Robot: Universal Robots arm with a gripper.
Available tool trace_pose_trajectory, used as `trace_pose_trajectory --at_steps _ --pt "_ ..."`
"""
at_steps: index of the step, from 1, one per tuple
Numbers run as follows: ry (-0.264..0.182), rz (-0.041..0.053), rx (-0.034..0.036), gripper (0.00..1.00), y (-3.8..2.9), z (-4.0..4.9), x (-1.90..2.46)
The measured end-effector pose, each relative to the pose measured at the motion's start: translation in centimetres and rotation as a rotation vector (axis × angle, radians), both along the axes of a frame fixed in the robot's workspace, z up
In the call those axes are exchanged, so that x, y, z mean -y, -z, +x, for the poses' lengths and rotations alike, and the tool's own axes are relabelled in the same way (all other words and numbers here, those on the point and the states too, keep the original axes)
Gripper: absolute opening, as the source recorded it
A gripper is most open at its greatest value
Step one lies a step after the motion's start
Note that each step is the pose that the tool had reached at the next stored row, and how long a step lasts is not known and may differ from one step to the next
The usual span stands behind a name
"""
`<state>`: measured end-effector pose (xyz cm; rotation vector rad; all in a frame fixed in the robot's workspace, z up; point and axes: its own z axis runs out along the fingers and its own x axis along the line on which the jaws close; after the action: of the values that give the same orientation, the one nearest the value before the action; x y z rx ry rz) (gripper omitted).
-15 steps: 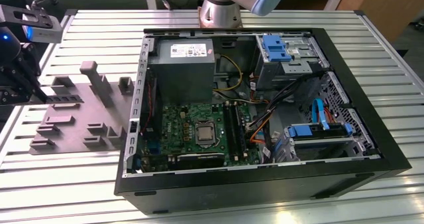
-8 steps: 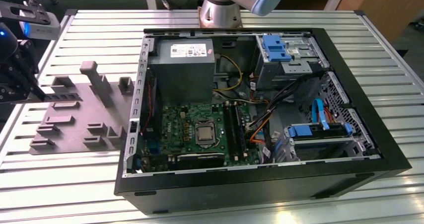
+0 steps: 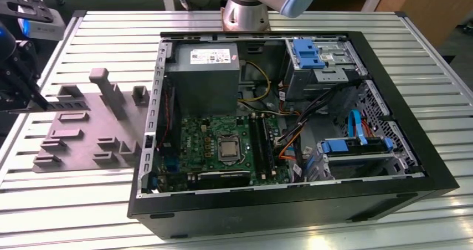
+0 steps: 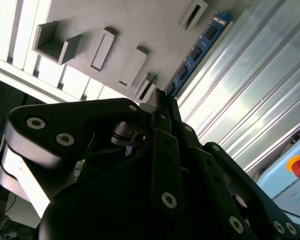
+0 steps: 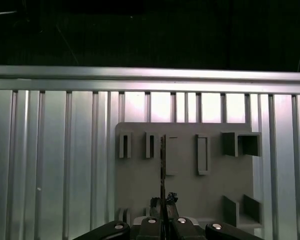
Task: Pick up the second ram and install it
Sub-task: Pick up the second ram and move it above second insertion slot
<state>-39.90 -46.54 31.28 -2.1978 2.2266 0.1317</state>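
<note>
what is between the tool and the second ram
Nothing: in the second wrist view the tool is shut directly on one end of the second ram, over the grey fixture tray.

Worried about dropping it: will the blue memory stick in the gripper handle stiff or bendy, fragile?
The second ram is probably stiff: it juts straight from the gripper, no sag. Likely light, being thin and flat. Exposed chips suggest fragility.

The ram [image 4: 199,49], a thin blue strip lined with black chips, juts from the gripper [image 4: 162,100], pinched at one end.
</note>
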Motion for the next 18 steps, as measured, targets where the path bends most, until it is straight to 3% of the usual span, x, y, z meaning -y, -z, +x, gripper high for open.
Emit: trace_pose_trajectory --at_steps 11,18 --pt "0.0 0.0 0.0 0.14 -0.95 0.0 0.0" --pt "0.0 -0.0001 -0.0001 0.14 -1.95 0.0 0.0"
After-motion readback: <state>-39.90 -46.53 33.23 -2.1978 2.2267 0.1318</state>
